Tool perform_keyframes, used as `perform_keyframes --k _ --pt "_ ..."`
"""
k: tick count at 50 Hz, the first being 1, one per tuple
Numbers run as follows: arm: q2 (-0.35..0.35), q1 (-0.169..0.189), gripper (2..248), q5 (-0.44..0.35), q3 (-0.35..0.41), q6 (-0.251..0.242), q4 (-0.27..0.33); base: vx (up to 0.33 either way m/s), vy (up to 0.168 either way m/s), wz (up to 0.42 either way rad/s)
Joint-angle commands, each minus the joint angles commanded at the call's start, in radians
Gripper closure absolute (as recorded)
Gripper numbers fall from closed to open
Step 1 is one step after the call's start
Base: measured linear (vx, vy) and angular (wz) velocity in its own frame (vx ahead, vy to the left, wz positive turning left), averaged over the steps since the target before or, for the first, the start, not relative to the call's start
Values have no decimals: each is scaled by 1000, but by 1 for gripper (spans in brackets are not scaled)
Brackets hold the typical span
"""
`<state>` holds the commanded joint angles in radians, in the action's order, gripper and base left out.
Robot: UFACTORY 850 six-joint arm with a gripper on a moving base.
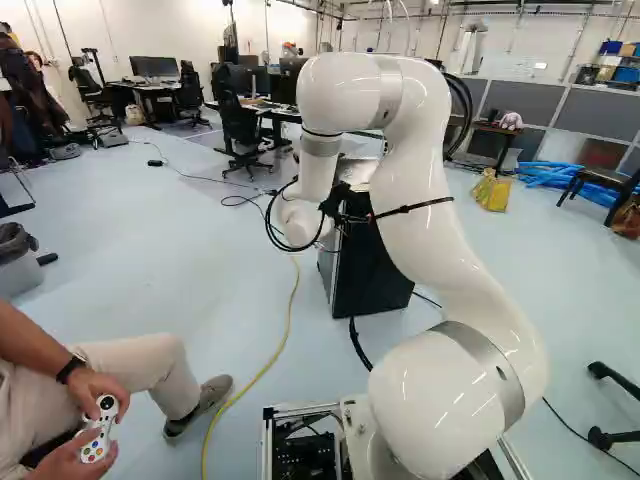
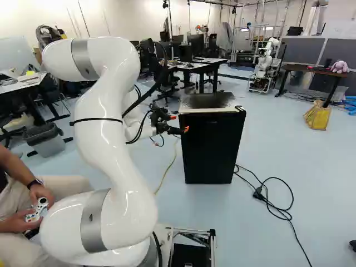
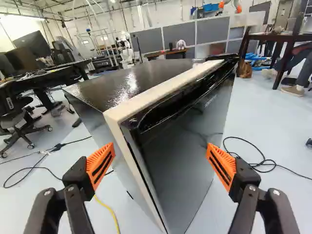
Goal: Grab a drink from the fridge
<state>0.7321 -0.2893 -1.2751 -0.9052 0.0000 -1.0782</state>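
Because the fridge (image 2: pixel 208 147) appears shut, no drink can be seen in any view; its presence inside is presumed, not verified. Claw (image 3: pixel 160 156): set wide, nothing gripped, with the fridge's near upright edge ahead and framed between the orange pads (image 3: pixel 101 165). Contact cannot be confirmed.

Principal risk: the door (image 3: pixel 185 161) must be opened first, and its face is smooth and glossy. Should the claw close on a flat part, the pads would likely skid off; the upper lip (image 3: pixel 187 95) looks the likelier hold. If the claw instead advances at this slant, one pad could jam against the door or side wall and shove the light-looking cabinet over the floor, or tip it. The hinge side cannot be determined; a pull at the wrong edge would drag the whole unit.

Secondary risks: the looped cable (image 1: pixel 268 225) at the wrist could snag on a door corner as it swings. The yellow cable (image 1: pixel 292 310) and the black cord's plug (image 2: pixel 258 193) lie where base wheels might catch them. The seated person (image 1: pixel 30 370), holding a controller (image 1: pixel 100 430), is near the base; any sharp turn warrants caution.
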Motion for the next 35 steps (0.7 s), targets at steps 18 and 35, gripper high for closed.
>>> perform_keyframes --k 18,35 --pt "2 14 3 -14 -3 0 0 0 0 0" --pt "2 27 3 -31 -3 0 0 0 0 0"
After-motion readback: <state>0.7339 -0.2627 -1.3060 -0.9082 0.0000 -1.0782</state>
